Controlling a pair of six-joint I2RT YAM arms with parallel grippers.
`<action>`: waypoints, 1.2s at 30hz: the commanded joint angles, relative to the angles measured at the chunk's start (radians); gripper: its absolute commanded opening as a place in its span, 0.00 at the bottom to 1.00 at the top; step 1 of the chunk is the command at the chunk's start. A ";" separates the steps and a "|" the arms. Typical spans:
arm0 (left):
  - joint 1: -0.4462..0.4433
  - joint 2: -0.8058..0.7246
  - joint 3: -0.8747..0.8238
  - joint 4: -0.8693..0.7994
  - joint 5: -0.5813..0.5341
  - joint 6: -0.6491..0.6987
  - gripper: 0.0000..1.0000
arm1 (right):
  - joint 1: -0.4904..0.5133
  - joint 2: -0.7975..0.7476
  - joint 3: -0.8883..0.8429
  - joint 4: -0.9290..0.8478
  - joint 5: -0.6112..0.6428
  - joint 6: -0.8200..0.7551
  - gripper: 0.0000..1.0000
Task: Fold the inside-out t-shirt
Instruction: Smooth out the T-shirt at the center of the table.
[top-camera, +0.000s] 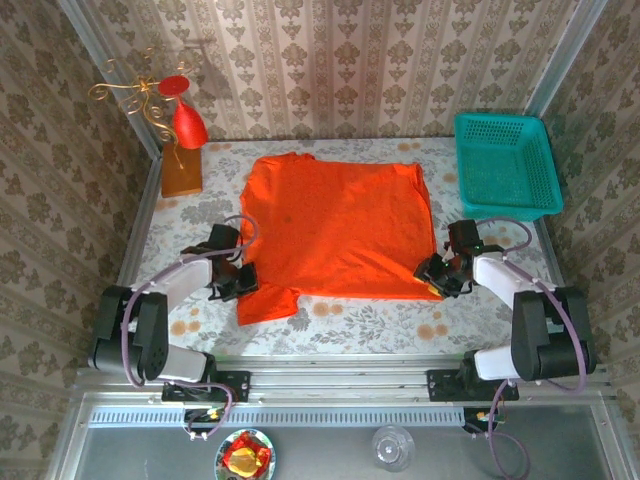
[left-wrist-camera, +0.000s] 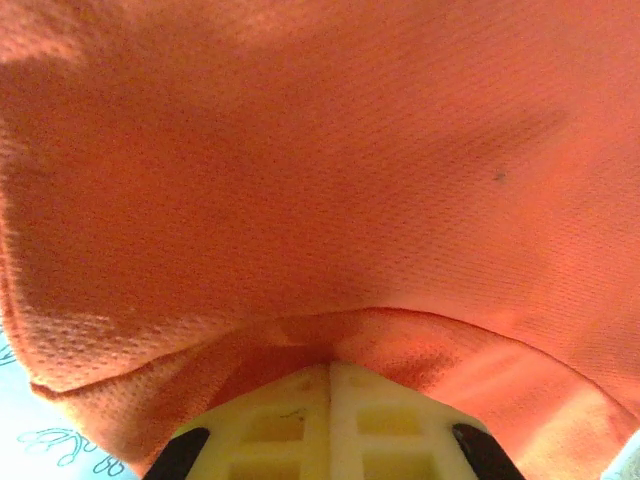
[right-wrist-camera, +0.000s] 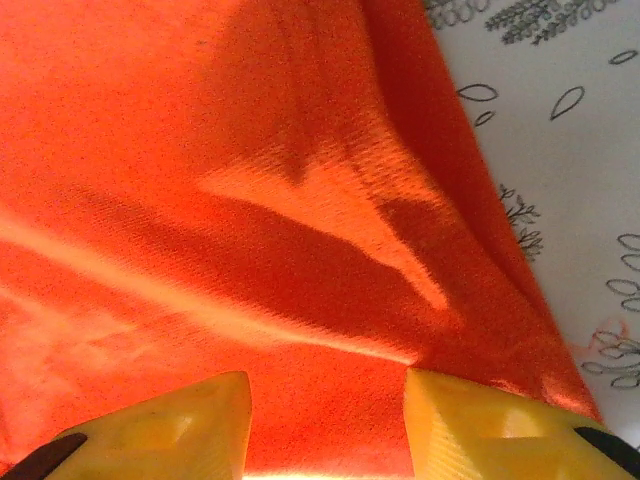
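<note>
Two arms stretched low; left gripper (top-camera: 243, 282) pinched the soft orange-red fabric t-shirt (top-camera: 340, 225), right gripper (top-camera: 431, 272) gaped astride its edge

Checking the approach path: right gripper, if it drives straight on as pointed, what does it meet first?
The t-shirt. The right gripper stands open at the shirt's edge, with orange fabric directly ahead between its fingers; the gap is hard to judge, probably near contact.
</note>
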 joint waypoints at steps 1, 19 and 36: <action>-0.001 -0.028 -0.047 -0.008 0.003 -0.012 0.05 | 0.002 0.029 0.005 -0.041 0.073 0.067 0.47; -0.003 -0.353 -0.322 -0.103 0.043 -0.290 0.16 | 0.004 -0.245 -0.157 -0.221 0.137 0.233 0.46; 0.013 -0.120 0.139 -0.141 0.063 -0.059 0.13 | 0.003 -0.076 0.302 -0.224 0.098 -0.228 0.43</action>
